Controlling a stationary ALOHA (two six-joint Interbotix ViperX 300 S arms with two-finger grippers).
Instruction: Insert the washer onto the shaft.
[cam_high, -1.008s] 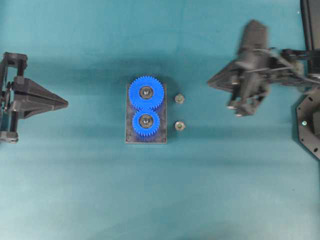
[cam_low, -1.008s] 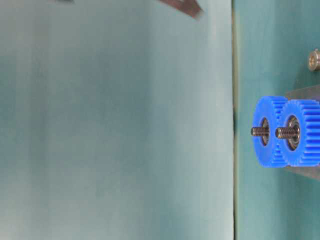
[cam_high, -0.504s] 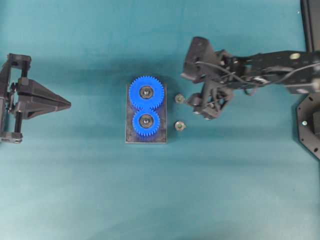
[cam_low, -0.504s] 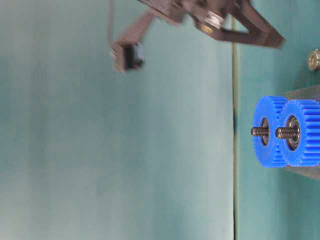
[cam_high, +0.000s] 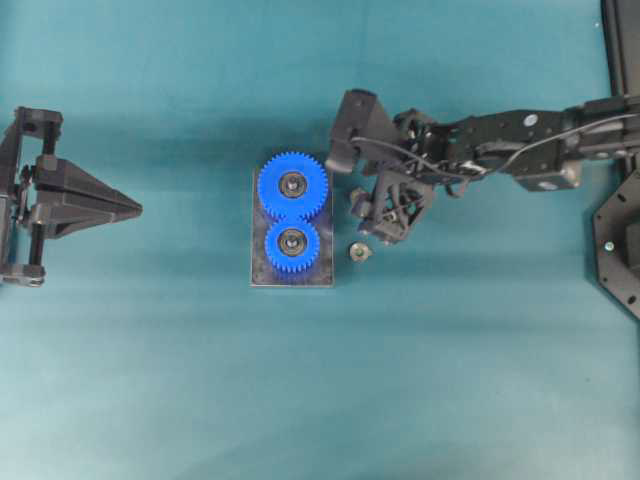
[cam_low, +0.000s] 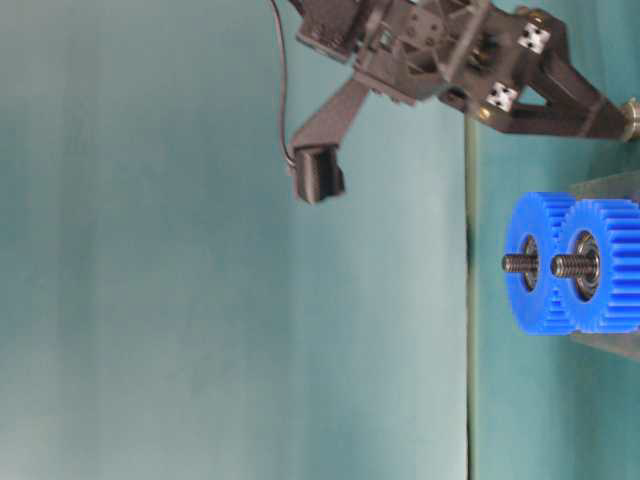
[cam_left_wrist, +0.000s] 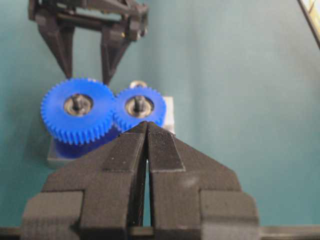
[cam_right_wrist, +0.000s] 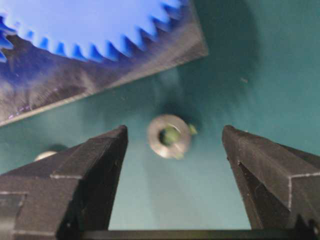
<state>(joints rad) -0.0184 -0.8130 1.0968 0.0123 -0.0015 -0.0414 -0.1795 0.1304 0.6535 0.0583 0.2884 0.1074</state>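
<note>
As I read the right wrist view, the right gripper has its jaws spread wide and holds nothing. The washer lies flat on the teal table, bore facing up, centred in the gap and just ahead of the fingertips; neither finger touches it. Closing should catch it across its rim, I judge. A second small metal piece peeks out past the left-hand finger.

Beyond the washer sits the grey base plate and the toothed edge of a blue gear.

Overhead, I see the right gripper reached in beside the base plate, over one washer, while the other washer sits just clear of the fingers. Both gears are on the plate.

Table-level view shows it plainly: two threaded shafts stand upright out of the gear hubs, so the washer must go down over a vertical axis.

Left gripper has its fingers pressed together, empty, well apart from the plate. Right arm is plainly nearer.
</note>
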